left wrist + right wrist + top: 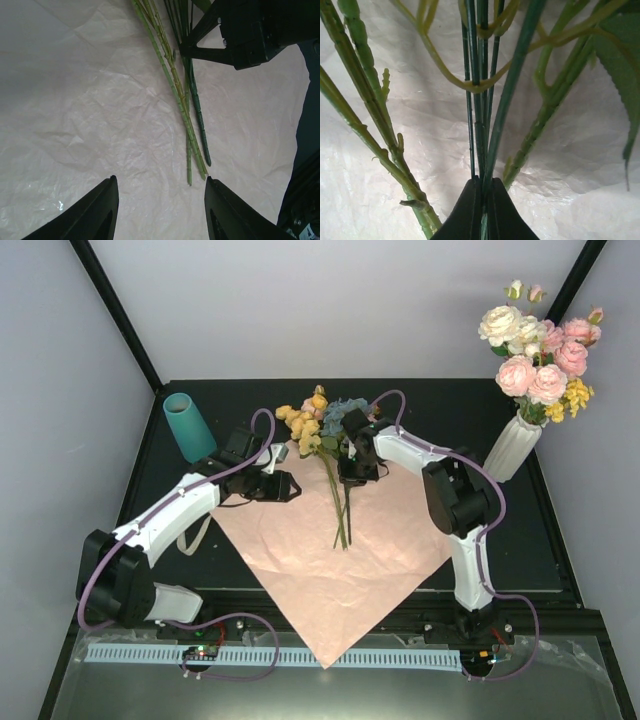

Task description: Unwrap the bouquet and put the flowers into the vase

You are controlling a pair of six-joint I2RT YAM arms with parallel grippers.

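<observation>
Right gripper (482, 187) has its fingers pressed together on a few thin dark stems of the flowers (320, 425), taking them about midway along, near the far corner of the paper (330, 580). That sheet lies unfolded and flat, so the unwrapping looks done. The flowers lie on it with their heads at the far corner and their cut ends pointing toward its middle, so the long axis runs far to near, with a slight slant. Some pale green stems on either side sit outside the pinch and may lag when the bunch is lifted. Left gripper (161, 178) hovers over the paper just left of the stem ends, its fingers apart with nothing between them. The vase (188, 427) stands off the paper's far-left edge, mouth up as far as I can judge, so it lies to the left of the held bunch, beyond the left arm. The left arm is nearer to it, but only the right has a grip. The bunch would have to swing from lying flat to stem ends down, then travel leftward off the paper. Count: one sheet, one teal vase, one loose bunch of at least four stems (an exact count is not possible), two grippers, and one white vase (513, 448) of roses (540, 350) well off the paper's right side.
</observation>
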